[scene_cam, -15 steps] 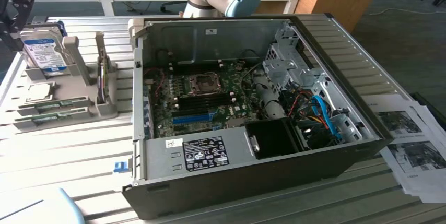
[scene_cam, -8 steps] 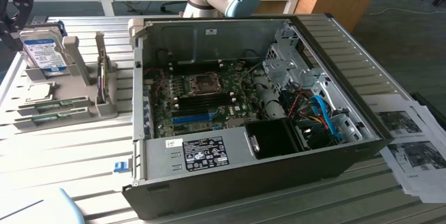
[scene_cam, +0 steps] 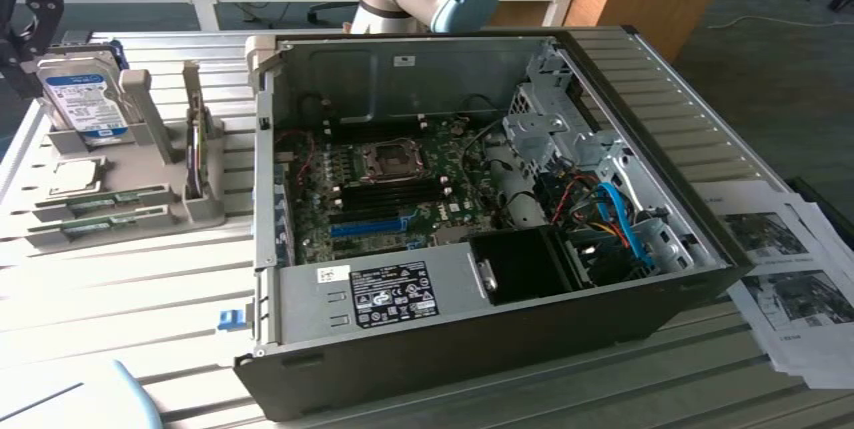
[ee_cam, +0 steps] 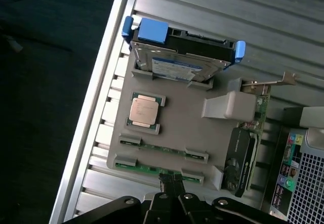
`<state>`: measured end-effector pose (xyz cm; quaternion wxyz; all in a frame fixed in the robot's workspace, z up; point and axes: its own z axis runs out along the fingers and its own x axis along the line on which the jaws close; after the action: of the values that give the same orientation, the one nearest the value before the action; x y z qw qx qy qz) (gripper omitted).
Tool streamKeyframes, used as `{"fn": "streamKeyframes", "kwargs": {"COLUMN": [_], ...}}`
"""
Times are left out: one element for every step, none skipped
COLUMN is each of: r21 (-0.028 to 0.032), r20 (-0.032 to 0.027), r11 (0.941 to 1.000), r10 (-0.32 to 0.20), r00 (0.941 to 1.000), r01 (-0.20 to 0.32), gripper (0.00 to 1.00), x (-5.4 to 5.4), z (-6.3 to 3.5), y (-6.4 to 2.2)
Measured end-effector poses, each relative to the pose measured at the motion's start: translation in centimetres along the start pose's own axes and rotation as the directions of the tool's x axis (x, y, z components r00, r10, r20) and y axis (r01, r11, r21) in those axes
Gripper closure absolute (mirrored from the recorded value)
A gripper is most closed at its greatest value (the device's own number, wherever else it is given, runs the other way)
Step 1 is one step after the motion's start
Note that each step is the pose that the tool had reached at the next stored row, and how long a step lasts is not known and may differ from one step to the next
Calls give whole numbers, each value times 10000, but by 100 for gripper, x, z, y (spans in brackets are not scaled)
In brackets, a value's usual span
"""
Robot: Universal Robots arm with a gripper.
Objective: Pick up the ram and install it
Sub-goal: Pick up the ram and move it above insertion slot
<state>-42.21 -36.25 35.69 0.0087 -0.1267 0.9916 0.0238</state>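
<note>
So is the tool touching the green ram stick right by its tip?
Cannot tell. In the wrist view the shut tool overlaps the ram, which hides any contact or gap between them.

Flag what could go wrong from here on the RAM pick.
1. The gripper is shut above the ram. Coming down like that, it would likely land on the stick rather than straddle it.
2. A second stick lies right beside it in the grey holder, so the fingers may catch it.
3. In the exterior view the upright hard drive stands close under the gripper, so a clip is possible.
</note>
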Motion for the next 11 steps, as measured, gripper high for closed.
{"fn": "streamKeyframes", "kwargs": {"r21": [-3, -6, -8, -11, -13, -16, -19, -22, -25, -28, -32], "r20": [-5, -9, -15, -19, -24, -28, -33, -38, -42, -47, -52], "r11": [9999, 9997, 9994, 9990, 9985, 9979, 9971, 9962, 9952, 9941, 9928], "r10": [-116, -224, -332, -440, -547, -653, -760, -867, -974, -1086, -1199], "r00": [9999, 9997, 9994, 9990, 9985, 9979, 9971, 9962, 9952, 9941, 9928], "r01": [116, 224, 332, 440, 547, 653, 760, 867, 974, 1086, 1199], "gripper": [91, 91, 91, 91, 91, 91, 91, 91, 91, 91, 91], "x": [0, 0, 0, 0, 0, 0, 0, 0, 0, 0, 0], "z": [0, 0, 0, 0, 0, 0, 0, 0, 0, 0, 0], "y": [0, 0, 0, 0, 0, 0, 0, 0, 0, 0, 0]}}
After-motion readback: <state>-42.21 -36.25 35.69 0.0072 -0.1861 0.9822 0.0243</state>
